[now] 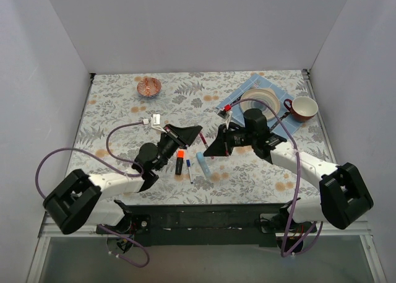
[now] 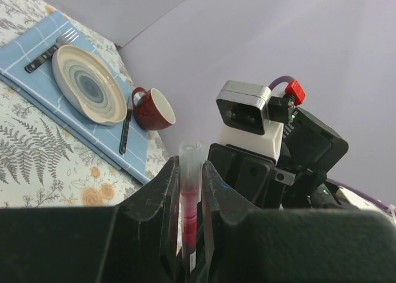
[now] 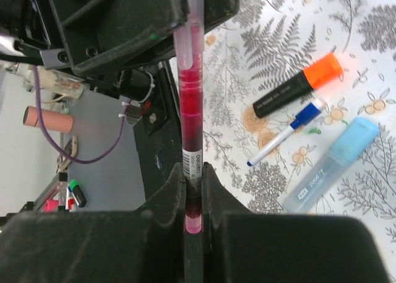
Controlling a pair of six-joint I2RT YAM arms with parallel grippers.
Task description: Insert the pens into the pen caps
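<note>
Gripping one dark-red pen [image 3: 190, 109] from both ends, the left gripper [image 2: 190, 166] and the right gripper [image 3: 193, 171] are each clamping it.

The pen is bridging the gap between the two grippers, raised off the table [image 1: 124, 116], just beyond the light-blue marker [image 3: 331, 165] in the top view. A white pen with blue tip [image 3: 284, 140] is lying just beside the light-blue marker without touching it, and a black marker with orange end [image 3: 297, 88] is lying on the white pen's other side — all three flat on the table. A plate [image 1: 258, 100] and a red cup [image 1: 304, 108] are sitting well beyond the light-blue marker — the plate on a blue placemat [image 1: 253, 82].
</note>
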